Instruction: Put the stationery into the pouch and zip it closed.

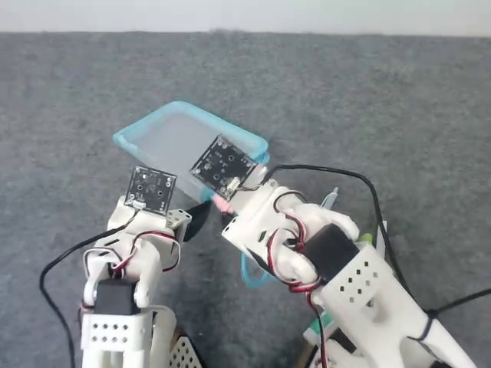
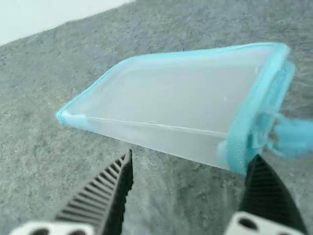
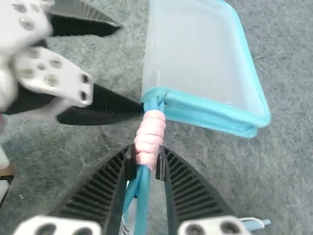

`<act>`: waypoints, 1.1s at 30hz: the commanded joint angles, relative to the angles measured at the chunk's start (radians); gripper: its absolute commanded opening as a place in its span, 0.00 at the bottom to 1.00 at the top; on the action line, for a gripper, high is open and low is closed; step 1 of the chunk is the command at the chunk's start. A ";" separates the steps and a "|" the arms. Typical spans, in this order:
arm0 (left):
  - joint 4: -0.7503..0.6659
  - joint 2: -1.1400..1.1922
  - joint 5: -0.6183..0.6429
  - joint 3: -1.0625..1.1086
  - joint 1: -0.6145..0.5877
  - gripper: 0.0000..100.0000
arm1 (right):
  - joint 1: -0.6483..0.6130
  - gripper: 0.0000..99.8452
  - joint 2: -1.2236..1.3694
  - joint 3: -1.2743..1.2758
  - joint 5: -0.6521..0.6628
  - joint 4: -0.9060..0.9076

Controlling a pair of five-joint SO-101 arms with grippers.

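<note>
My right pincer (image 3: pixel 145 164) pinches the pink cord (image 3: pixel 150 129) on the pouch (image 3: pixel 195 54). My left pincer (image 2: pixel 188 193) is wide open. The pouch looks empty, so filling and zipping are left.

pouch (image 1: pixel 173 138): near end hidden behind right arm (image 1: pixel 337 264) | pull cord (image 2: pixel 293 136): blurred, cut by edge | stationery (image 1: pixel 331 199): mostly under arm

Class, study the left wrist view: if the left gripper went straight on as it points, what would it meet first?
Most likely the pouch, its near side by the zip end whose cord the right gripper clamps. The left gripper is open; depth is unclear.
</note>
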 commanded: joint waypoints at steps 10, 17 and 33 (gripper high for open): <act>-0.140 -0.017 0.009 0.035 -0.061 0.18 | -0.030 0.01 -0.028 0.054 0.057 0.031; -0.141 -0.017 0.008 0.036 -0.055 0.13 | -0.030 0.01 -0.030 0.124 0.087 0.001; -0.221 -0.015 0.015 0.074 -0.178 0.21 | 0.036 0.01 -0.018 0.199 0.083 -0.096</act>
